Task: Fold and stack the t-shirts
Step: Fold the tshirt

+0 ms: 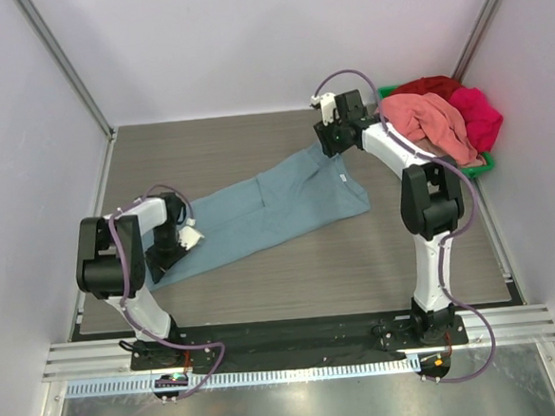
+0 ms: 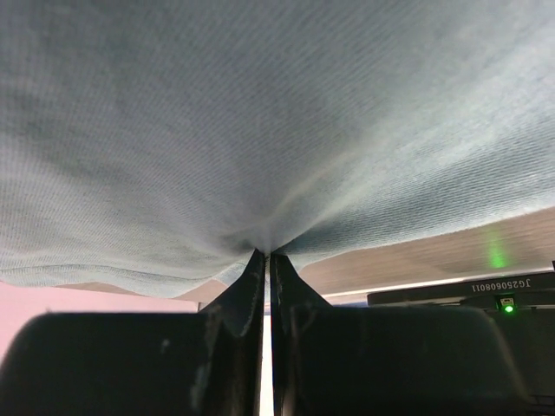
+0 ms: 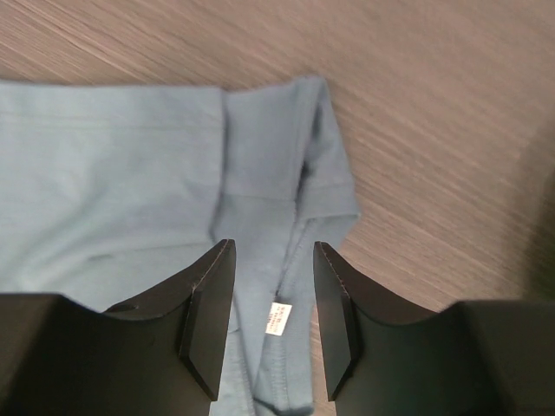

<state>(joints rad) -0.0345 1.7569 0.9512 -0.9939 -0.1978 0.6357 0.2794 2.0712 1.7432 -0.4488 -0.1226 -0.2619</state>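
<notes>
1. The blue-grey t-shirt [image 1: 268, 209] lay on the desk [image 1: 357, 259] as a long, narrow, band, folded lengthwise and mostly smooth.
2. Its long axis ran on a slant, from the near left by the left arm to the far right by the right arm.
3. A small white label [image 3: 277, 319] showed at the far-right end, so I judged the neck pointed that way and the hem toward the left arm.
4. The left tool [image 2: 267, 256] was closed, pinching a fold of the blue-grey cloth at the near-left end; the cloth puckered where the fingers met.
5. The right tool [image 3: 273, 260] hung open just above the far-right end, its fingers either side of the label and gripping nothing.
6. The step in hand looked like taking both ends to stretch the shirt out flat.
7. To do it well, the right tool should come straight down and catch every layer at the edge, not just the top one.
8. Then both should pull apart along the band, gently, so the left pinch does not slip.
9. The salmon-pink t-shirt [image 1: 429, 121], magenta t-shirt [image 1: 480, 113] and red t-shirt [image 1: 431, 86] sat heaped in the green bin [image 1: 484, 165] at the far right corner, unfolded.
</notes>
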